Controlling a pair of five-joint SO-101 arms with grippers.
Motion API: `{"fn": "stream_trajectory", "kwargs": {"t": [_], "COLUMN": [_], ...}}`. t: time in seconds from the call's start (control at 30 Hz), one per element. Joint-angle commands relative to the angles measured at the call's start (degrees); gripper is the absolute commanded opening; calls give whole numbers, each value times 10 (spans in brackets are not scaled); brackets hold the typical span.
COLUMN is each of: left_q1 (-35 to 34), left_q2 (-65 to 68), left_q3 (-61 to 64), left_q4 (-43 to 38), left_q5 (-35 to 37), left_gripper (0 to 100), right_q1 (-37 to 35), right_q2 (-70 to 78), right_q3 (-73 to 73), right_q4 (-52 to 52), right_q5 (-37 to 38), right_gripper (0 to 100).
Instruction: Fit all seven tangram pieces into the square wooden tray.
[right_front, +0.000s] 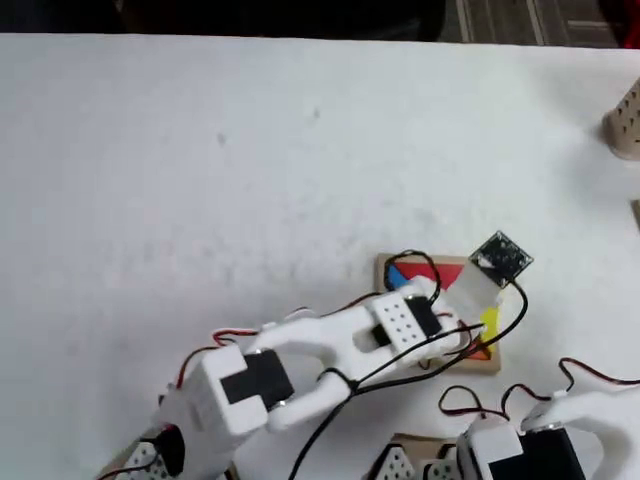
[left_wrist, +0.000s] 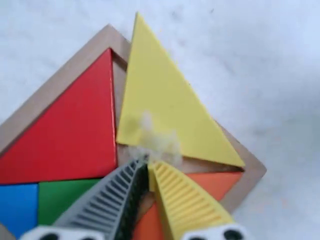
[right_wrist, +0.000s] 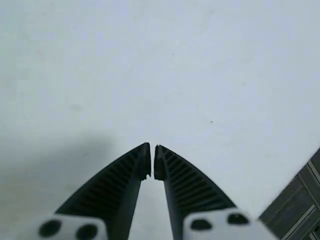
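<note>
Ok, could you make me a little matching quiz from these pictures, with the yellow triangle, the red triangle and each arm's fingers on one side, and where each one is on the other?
Things
1. yellow triangle
2. red triangle
3. left arm's fingers
4. right arm's fingers

Places
A. lying flat inside the tray
B. closed together over bare white table
C. poking out over the tray's rim, not seated
D. closed together, tips at the yellow triangle's edge

Pairs: 1-C, 2-A, 3-D, 4-B
</note>
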Motion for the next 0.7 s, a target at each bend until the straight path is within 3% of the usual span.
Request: {"fn": "stream_trajectory", "kwargs": {"t": [0.0,0.3,0.67], "left_q1": [25,-11,-238], "left_q2": [-51,-225,-500], "left_q3": [-11,113,373], "left_q4": [22,30,-5], "left_q5": [5,5,4], "left_gripper": [22,22,23], "right_q1": [-22,-150,-319], "right_q2": [0,-4,1], "right_q3": [-16,-20,-39], "right_q4": [0,132,145], "right_q5": [6,0,-176], "right_gripper": [22,21,21]}}
